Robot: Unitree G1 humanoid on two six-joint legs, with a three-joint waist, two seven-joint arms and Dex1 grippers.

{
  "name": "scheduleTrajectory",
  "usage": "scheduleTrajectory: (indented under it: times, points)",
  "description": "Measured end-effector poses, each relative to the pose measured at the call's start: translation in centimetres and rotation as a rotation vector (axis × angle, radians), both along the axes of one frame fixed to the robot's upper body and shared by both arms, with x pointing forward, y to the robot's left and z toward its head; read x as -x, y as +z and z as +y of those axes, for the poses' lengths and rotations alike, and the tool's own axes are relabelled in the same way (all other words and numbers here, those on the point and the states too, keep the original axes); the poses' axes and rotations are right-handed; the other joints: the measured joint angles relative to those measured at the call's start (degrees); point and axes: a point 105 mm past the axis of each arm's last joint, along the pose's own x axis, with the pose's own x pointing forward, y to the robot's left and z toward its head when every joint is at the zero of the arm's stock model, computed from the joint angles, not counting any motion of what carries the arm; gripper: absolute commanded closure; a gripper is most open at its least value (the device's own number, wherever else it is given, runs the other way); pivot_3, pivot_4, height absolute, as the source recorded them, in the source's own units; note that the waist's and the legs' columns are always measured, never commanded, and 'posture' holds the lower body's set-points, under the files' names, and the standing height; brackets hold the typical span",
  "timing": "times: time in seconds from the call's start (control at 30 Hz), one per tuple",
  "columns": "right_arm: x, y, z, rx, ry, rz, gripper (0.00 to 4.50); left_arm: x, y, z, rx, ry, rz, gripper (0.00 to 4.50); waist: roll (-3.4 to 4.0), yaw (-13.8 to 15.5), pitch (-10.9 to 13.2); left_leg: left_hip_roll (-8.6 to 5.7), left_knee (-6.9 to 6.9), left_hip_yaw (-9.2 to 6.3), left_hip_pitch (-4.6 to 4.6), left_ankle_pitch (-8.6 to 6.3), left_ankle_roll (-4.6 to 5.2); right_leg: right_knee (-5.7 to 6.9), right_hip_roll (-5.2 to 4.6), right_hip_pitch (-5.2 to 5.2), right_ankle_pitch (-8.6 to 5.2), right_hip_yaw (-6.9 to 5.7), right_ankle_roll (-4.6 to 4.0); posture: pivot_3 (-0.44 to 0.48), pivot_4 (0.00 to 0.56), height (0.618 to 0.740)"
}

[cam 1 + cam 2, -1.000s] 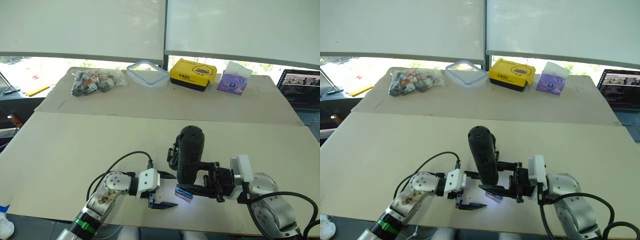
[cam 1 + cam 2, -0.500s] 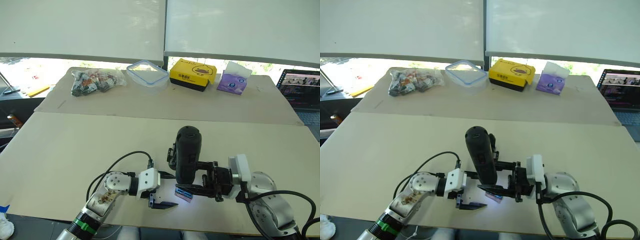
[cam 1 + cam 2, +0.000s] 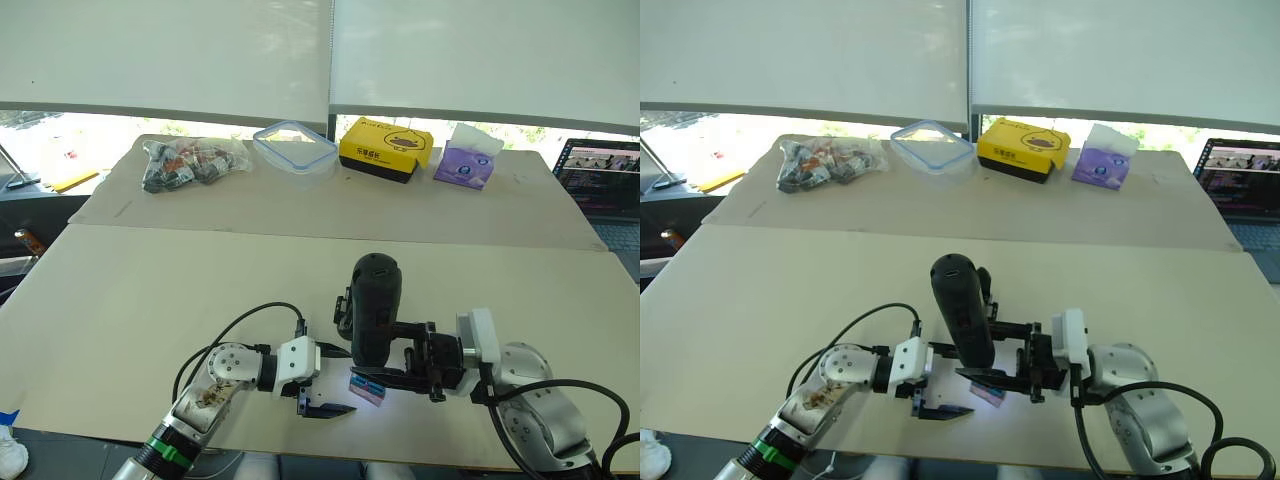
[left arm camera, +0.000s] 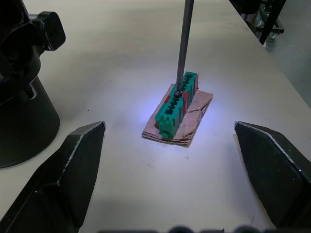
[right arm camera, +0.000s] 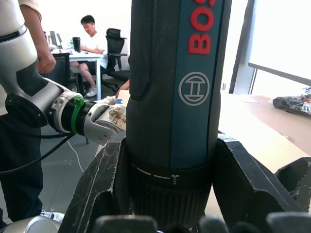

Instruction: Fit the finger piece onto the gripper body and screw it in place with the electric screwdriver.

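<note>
Near the table's [image 3: 150, 290] front edge, right tool [image 3: 395, 362] holds electric screwdriver [image 3: 373, 305] upright, bit on green block [image 4: 176, 104]; left tool [image 3: 325, 380] wide beside it

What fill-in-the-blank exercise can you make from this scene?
1. The right gripper is ____ on the screwdriver.
2. The left gripper is ____.
3. The bit touches a block of ____ colour.
4. The yellow box stands between the clear container and the ____ tissue pack.

Missing words: shut; open; green; purple
</note>
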Motion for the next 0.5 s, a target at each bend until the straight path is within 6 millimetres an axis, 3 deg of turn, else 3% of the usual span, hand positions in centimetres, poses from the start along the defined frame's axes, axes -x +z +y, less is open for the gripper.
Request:
scheduleTrajectory:
  times: [0.5]
  points:
    - [0.22,-0.44,0.24,0.014,0.007,0.007,2.54,-0.03,-0.13,0.04,0.001,0.003,-0.002,0.02,-0.06,0.0,-0.4,0.01,-0.02,0.0,0.04,0.0,0.0,-0.01,0.0,0.03,-0.01,0.0,-0.01,0.0,0.15,0.74]
